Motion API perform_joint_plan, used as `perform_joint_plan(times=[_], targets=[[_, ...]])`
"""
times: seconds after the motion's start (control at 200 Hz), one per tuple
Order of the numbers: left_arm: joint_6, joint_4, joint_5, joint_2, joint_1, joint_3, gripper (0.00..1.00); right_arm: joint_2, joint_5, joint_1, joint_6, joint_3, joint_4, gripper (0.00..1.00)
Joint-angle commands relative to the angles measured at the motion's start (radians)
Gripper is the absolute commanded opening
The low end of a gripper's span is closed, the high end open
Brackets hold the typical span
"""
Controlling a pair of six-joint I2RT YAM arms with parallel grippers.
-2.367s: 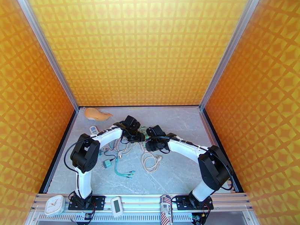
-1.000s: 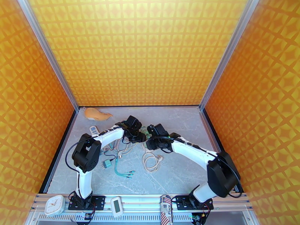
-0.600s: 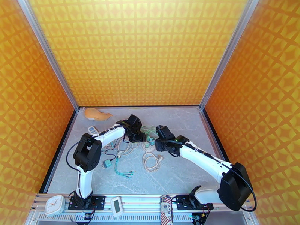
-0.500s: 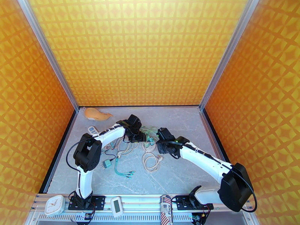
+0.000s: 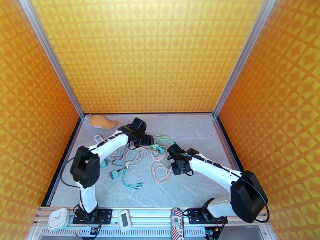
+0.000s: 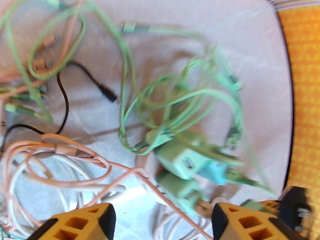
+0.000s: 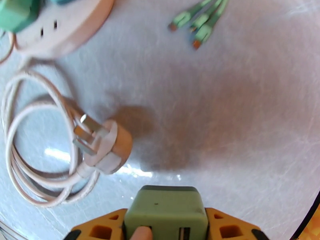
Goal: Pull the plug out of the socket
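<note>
Top view: left gripper [image 5: 147, 140] just beside the round socket [image 5: 159, 155]; right gripper [image 5: 177, 168] apart from it, nearer the arm bases. Left wrist view, blurred: fingers [image 6: 86, 223] spread, pinching nothing; below them green adapters [image 6: 180, 161] among looped cables, probably seated in the socket. Right wrist view settles what the top view leaves too small to read: fingers [image 7: 236, 225] pressed on a green plug [image 7: 164, 211], clear of the socket, with a white three-pin plug [image 7: 104, 147] loose between. Judgement: pull looks complete; next, set the plug down.

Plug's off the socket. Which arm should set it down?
Right. The right gripper is shut on the green plug over the table; the left gripper is open and empty over the cable tangle.
</note>
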Motion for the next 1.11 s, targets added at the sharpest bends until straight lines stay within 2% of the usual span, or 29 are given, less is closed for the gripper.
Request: perform_joint_plan(times=[0.0,0.1,0.16,0.27,0.335,0.435,0.545,0.665,0.82,0.97,1.1], targets=[[-0.031,0.035,-0.021,-0.044,0.008,-0.039,0.69,0.051,-0.028,0.001,0.018,0.018,-0.046,0.38],[-0.028,0.029,-0.021,-0.059,0.008,-0.046,0.70,0.065,-0.022,0.001,0.014,0.017,-0.037,0.42],[-0.029,0.030,-0.021,-0.068,0.008,-0.057,0.70,0.057,-0.023,0.001,0.012,0.024,-0.037,0.51],[-0.034,0.038,-0.021,-0.085,0.009,-0.082,0.70,0.010,-0.032,0.001,-0.001,0.035,-0.026,0.60],[-0.034,0.040,-0.021,-0.093,0.010,-0.092,0.70,-0.021,-0.038,0.001,-0.011,0.044,-0.022,0.70],[-0.033,0.040,-0.021,-0.098,0.009,-0.101,0.70,-0.061,-0.052,0.001,-0.024,0.064,-0.014,0.74],[-0.025,0.036,-0.021,-0.105,0.009,-0.102,0.71,-0.103,-0.083,0.001,-0.030,0.089,0.015,0.74],[-0.007,0.037,-0.015,-0.116,0.008,-0.114,0.71,-0.140,-0.106,0.000,-0.010,0.108,0.083,0.65],[0.014,0.029,-0.006,-0.123,0.004,-0.136,0.71,-0.159,-0.127,-0.002,0.044,0.122,0.200,0.62],[0.026,0.026,0.003,-0.129,-0.005,-0.162,0.70,-0.122,-0.090,-0.023,0.117,0.145,0.278,0.59],[0.042,0.016,0.007,-0.121,-0.015,-0.168,0.70,-0.017,-0.101,-0.032,0.129,0.192,0.281,0.58]])
